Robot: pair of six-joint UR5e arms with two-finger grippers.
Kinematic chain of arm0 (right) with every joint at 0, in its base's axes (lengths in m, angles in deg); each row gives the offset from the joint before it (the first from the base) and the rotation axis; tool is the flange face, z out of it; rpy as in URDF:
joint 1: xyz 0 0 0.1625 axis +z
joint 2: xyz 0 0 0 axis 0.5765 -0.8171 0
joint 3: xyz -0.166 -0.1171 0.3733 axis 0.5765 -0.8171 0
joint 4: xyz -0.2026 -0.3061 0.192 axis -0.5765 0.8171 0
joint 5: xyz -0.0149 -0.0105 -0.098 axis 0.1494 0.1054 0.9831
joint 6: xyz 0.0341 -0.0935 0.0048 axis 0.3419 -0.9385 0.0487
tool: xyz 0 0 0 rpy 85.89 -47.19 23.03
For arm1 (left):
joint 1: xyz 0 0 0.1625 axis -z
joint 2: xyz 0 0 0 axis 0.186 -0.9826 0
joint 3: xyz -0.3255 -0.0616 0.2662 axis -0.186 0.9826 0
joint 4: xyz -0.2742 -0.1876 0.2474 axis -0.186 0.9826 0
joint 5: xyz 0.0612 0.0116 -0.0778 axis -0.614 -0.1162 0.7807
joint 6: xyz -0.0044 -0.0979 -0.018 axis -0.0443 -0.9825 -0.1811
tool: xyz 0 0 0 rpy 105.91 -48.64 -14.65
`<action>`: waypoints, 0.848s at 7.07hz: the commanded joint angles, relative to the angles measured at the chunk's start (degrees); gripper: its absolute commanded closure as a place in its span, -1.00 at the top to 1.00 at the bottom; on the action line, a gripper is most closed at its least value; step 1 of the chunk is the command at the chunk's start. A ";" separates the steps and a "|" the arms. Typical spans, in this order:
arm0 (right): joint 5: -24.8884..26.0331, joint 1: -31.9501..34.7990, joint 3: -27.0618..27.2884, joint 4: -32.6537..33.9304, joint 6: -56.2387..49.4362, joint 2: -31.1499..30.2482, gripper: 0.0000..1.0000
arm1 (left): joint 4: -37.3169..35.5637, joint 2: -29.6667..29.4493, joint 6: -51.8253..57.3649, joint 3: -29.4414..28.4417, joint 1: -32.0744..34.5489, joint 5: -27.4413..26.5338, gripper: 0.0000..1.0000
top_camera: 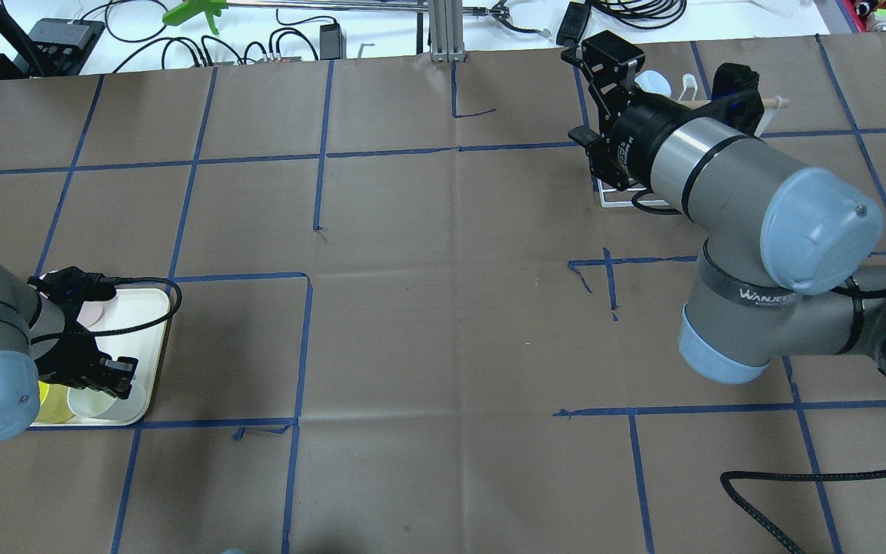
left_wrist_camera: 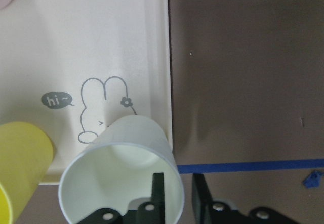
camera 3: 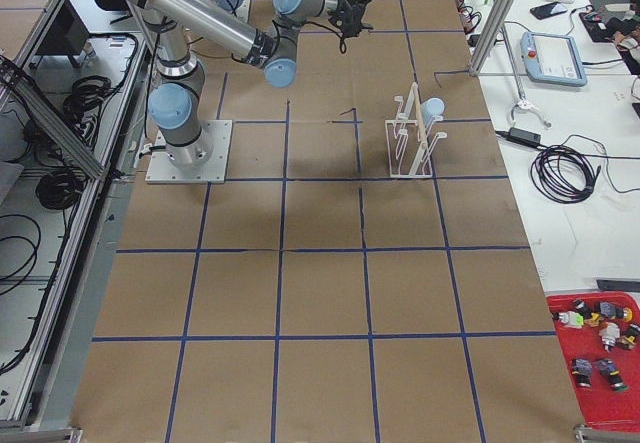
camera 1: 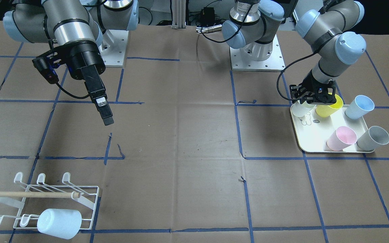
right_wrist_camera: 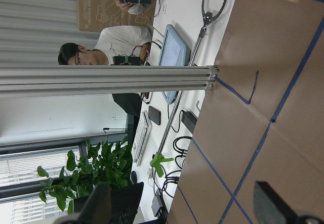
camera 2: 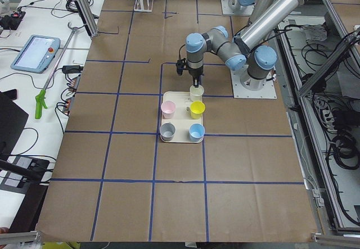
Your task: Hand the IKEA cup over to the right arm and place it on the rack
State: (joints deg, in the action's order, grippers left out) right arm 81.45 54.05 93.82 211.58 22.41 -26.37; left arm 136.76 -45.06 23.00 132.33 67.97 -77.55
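A white cup (left_wrist_camera: 121, 183) stands at the corner of a cream tray (left_wrist_camera: 76, 42) with a rabbit print. My left gripper (left_wrist_camera: 178, 196) straddles its rim, one finger inside and one outside, with the jaws narrowed onto the wall. The cup also shows in the front view (camera 1: 303, 110) under the left gripper (camera 1: 311, 101). My right gripper (camera 1: 105, 114) hangs open and empty above the table, far from the tray; its wide-apart fingers (right_wrist_camera: 96, 209) show in the right wrist view. The white wire rack (camera 1: 56, 199) carries a pale blue cup (camera 1: 59, 222).
On the tray (camera 1: 307, 141) lie a yellow cup (camera 1: 329, 106), a blue cup (camera 1: 360, 106), a pink cup (camera 1: 341, 138) and a grey cup (camera 1: 373, 138). The yellow cup stands beside the white one. Blue tape lines cross the brown table cover. Operators sit beyond the far edge.
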 commanded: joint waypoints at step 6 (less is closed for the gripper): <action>-0.09 0.13 1.31 0.63 0.68 1.23 0.99 | 26.74 -1.22 -1.27 -28.96 4.52 -3.43 -1.00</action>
State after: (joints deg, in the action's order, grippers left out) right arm 81.36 54.18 95.12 212.15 23.08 -25.29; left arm 154.87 -45.10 22.40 112.45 70.67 -81.11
